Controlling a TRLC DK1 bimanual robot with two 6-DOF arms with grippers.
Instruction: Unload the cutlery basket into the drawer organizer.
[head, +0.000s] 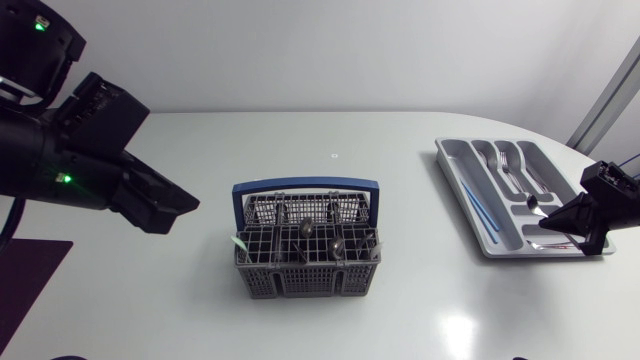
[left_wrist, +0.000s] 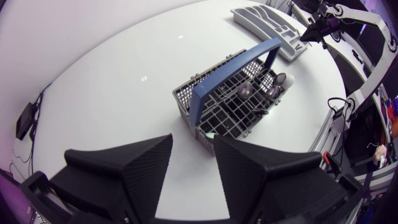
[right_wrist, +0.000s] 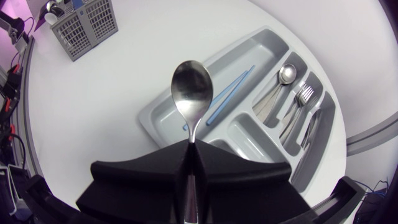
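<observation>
In the head view, a grey plastic cutlery basket with a blue handle (head: 307, 250) is seen standing mid-table, dark utensil ends showing in its cells. A grey compartmented drawer organizer (head: 452, 160) lies well apart from it, on the right side. The left gripper (head: 180, 208) hangs beside the basket on its left without touching it. The right gripper (head: 550, 227) is held over the near end of the organizer. In the left wrist view, the left gripper's (left_wrist: 193, 143) fingers are seen spread apart with nothing between them. The basket (left_wrist: 214, 109) stands just ahead of them, and the organizer (left_wrist: 267, 22) lies far beyond it. In the right wrist view, the right gripper (right_wrist: 189, 149) is clamped on the handle of a shiny steel spoon (right_wrist: 191, 93). The spoon's bowl juts straight ahead of the fingertips above the organizer (right_wrist: 245, 134). Two thin blue rods lie in one long compartment. A second spoon (right_wrist: 283, 78) and forks (right_wrist: 301, 96) rest in the compartments beyond it. The basket (right_wrist: 84, 22) is seen far off across the table.
</observation>
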